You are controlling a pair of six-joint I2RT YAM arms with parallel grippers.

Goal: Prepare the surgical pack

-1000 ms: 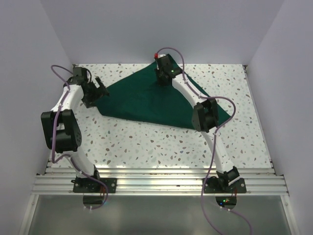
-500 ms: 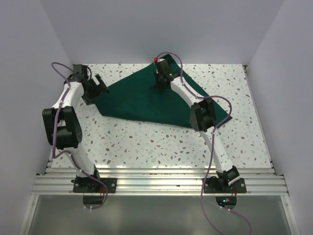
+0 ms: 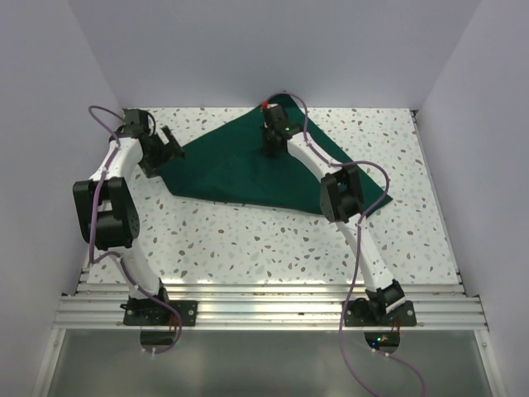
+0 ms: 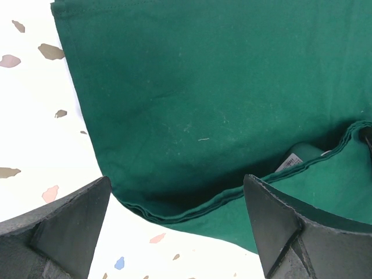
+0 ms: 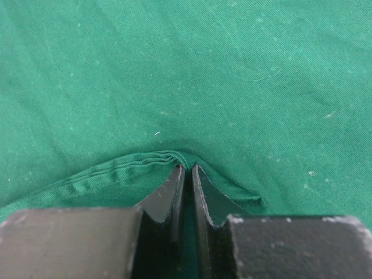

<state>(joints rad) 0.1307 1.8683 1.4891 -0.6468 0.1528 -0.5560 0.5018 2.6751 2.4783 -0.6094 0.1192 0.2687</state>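
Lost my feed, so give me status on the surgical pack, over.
Left tool open over a corner of the green cloth. Right tool nearly shut, pinching its hem. Nothing blocking in view.

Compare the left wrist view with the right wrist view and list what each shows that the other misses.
Left wrist only: the speckled table, the layered folded edge of the green cloth, a pale label-like scrap tucked under a fold, and the left tool wide open, holding nothing. Right wrist only: the right tool, fingers almost together on a bunched hem ridge. Both: the same green cloth, with no instruments visible.
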